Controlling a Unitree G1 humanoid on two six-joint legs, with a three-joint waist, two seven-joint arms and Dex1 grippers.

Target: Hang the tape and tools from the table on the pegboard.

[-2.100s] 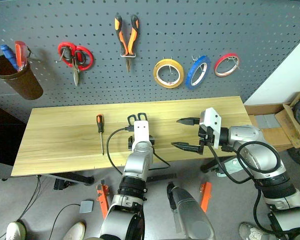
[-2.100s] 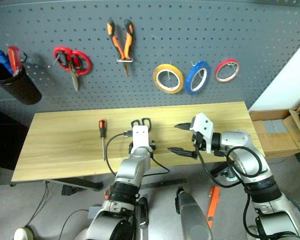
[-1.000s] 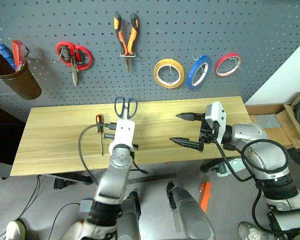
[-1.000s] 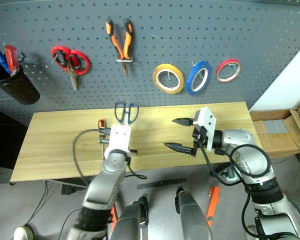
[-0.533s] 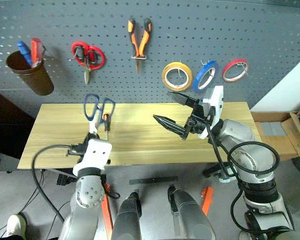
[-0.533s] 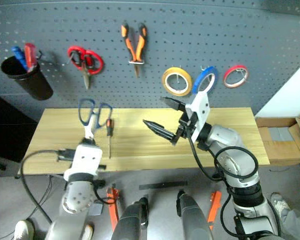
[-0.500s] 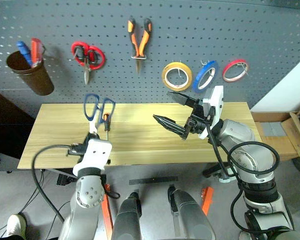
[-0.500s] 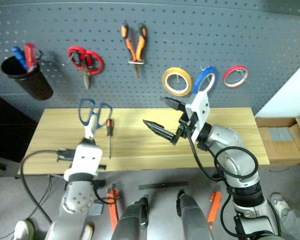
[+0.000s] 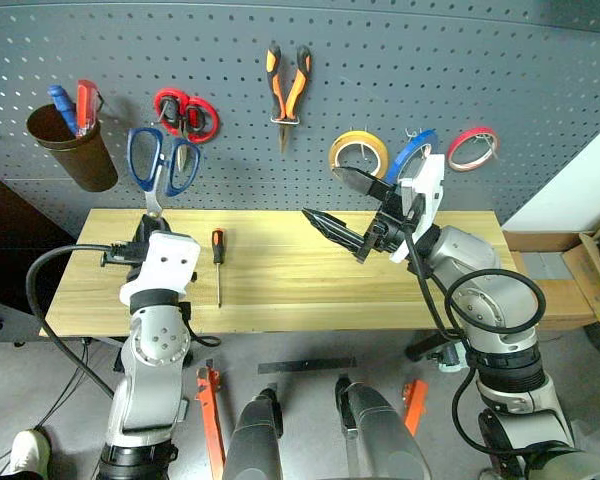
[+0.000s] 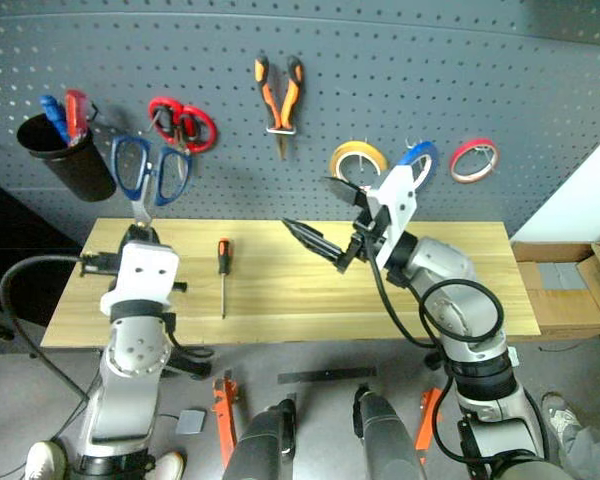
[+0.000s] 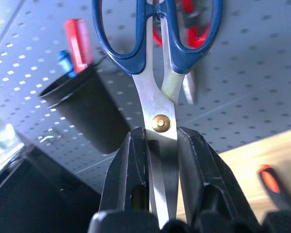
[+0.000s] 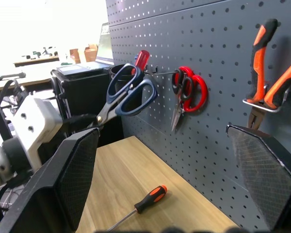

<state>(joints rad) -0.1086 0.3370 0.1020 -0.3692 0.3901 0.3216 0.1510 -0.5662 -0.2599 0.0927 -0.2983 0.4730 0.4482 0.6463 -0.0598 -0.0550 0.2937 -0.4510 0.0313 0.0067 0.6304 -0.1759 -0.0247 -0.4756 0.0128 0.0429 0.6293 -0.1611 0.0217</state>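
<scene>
Scissors (image 9: pixel 162 165): steel blades, blue looped handles

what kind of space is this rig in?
Likely a workshop or lab tool station: a grey pegboard hung with pliers, scissors and tape rolls, above a wood-top table holding a screwdriver.

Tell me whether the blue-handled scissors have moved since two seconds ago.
Yes. The scissors, then held lower over the table, now stand above it in the left claw, handles up before the pegboard.
</scene>
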